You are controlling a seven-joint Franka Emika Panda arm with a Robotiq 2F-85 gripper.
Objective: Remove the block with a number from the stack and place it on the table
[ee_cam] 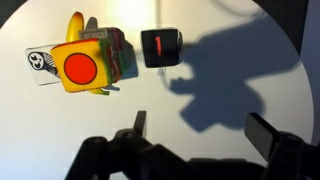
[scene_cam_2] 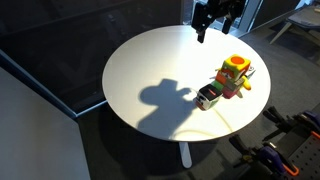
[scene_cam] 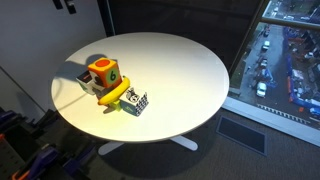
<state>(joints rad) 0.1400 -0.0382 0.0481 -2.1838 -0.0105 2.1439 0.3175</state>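
Note:
The block with a number (ee_cam: 160, 47) stands on the table (ee_cam: 250, 90) right beside the stack, its dark top face showing a red numeral. It also shows in both exterior views (scene_cam: 135, 102) (scene_cam_2: 208, 97), with white, green and dark faces. The stack's orange-and-green cube (scene_cam: 103, 72) (scene_cam_2: 233, 70) (ee_cam: 80, 65) stands upright with a yellow banana (scene_cam: 112, 95) leaning on it. My gripper (ee_cam: 200, 122) (scene_cam_2: 214, 30) is open and empty. It hangs well above the table, away from the cubes.
A white cube with a black pattern (ee_cam: 40, 62) lies on the stack's other side. The gripper's shadow (ee_cam: 220, 60) falls on the round white tabletop (scene_cam: 190, 70). A window with a street view (scene_cam: 285, 60) is beside the table.

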